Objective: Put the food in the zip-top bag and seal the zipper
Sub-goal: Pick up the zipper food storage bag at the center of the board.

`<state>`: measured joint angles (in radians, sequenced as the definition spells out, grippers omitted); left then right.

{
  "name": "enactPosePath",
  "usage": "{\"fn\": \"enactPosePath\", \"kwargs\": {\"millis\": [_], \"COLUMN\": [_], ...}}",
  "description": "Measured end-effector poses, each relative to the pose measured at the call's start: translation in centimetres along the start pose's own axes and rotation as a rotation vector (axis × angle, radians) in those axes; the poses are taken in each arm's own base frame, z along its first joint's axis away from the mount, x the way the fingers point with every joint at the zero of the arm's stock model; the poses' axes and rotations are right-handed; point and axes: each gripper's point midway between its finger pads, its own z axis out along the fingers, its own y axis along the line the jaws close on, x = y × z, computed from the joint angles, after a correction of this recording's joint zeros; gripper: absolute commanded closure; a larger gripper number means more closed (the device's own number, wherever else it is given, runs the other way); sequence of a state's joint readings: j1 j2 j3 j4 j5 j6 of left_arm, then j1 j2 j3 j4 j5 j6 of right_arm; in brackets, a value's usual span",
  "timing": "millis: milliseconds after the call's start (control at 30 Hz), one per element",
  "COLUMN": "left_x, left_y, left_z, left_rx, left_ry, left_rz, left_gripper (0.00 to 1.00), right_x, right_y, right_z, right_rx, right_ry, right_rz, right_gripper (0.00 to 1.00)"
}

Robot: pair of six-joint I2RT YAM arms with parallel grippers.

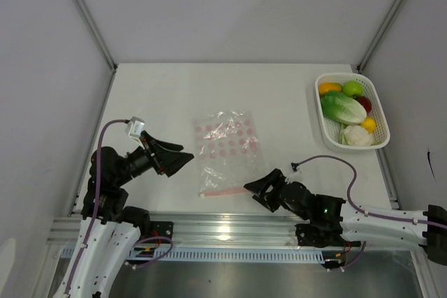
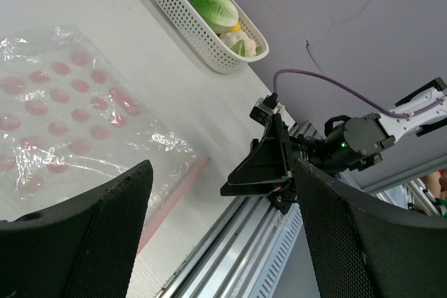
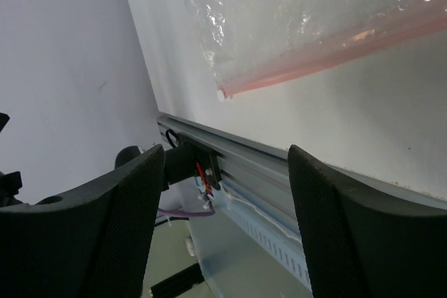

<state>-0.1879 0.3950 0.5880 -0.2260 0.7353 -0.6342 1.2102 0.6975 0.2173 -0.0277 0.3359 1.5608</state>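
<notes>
The zip-top bag point(image 1: 225, 146) lies flat on the table's middle, clear with pink dots, its pink zipper point(image 1: 222, 191) along the near edge. The food sits in a white basket point(image 1: 378, 105) at the far right: a cabbage point(image 1: 343, 107), a green apple point(image 1: 353, 88), an orange fruit point(image 1: 329, 88) and a white piece point(image 1: 357, 136). My left gripper point(image 1: 183, 156) hovers left of the bag, open and empty. My right gripper point(image 1: 251, 193) is open by the zipper's right end. In the wrist views the left gripper point(image 2: 222, 172) and the right gripper point(image 3: 227, 155) hold nothing, and the zipper point(image 3: 328, 57) lies beyond the right gripper's fingers.
The table's metal front rail point(image 1: 230, 227) runs just in front of the zipper. White walls enclose the table on the left, the back and the right. The basket point(image 2: 202, 47) stands against the right edge.
</notes>
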Motion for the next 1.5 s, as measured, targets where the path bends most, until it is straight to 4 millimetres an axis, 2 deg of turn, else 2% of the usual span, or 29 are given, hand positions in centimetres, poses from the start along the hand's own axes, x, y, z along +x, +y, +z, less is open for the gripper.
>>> {"fn": "enactPosePath", "kwargs": {"millis": [133,333,467,567,833,967,1300,1500], "left_x": [0.2,0.2,0.2,0.2,0.6,1.0,2.8,4.2], "left_y": [0.0,0.1,0.2,0.4,0.6,0.7,-0.1,-0.5], "left_z": [0.2,0.2,0.3,0.4,0.7,0.8,1.8,2.8], "left_rx": [0.0,-0.01,-0.011,-0.014,-0.016,-0.016,0.015,0.016], "left_ry": [0.012,0.009,0.011,0.016,0.037,0.056,0.127,0.18], "left_rz": [0.0,0.0,0.002,-0.003,-0.006,-0.002,0.004,0.023], "left_gripper": [0.17,0.17,0.17,0.22,0.28,0.28,0.31,0.31], "right_x": [-0.2,-1.4,-1.7,-1.8,-2.0,-2.0,-3.1,-4.0], "right_y": [-0.3,-2.0,-2.5,-2.8,-4.2,-4.2,-2.3,-2.9], "right_z": [0.4,1.3,2.0,2.7,4.7,5.3,6.1,6.5], "right_rx": [-0.026,-0.023,-0.012,-0.007,0.034,0.024,-0.044,-0.03], "right_ry": [-0.043,-0.121,-0.15,-0.166,-0.19,-0.189,-0.225,-0.262], "right_rz": [0.042,0.097,0.111,0.116,0.114,0.123,0.164,0.171], "right_gripper": [0.31,0.33,0.34,0.34,0.35,0.36,0.44,0.53]}}
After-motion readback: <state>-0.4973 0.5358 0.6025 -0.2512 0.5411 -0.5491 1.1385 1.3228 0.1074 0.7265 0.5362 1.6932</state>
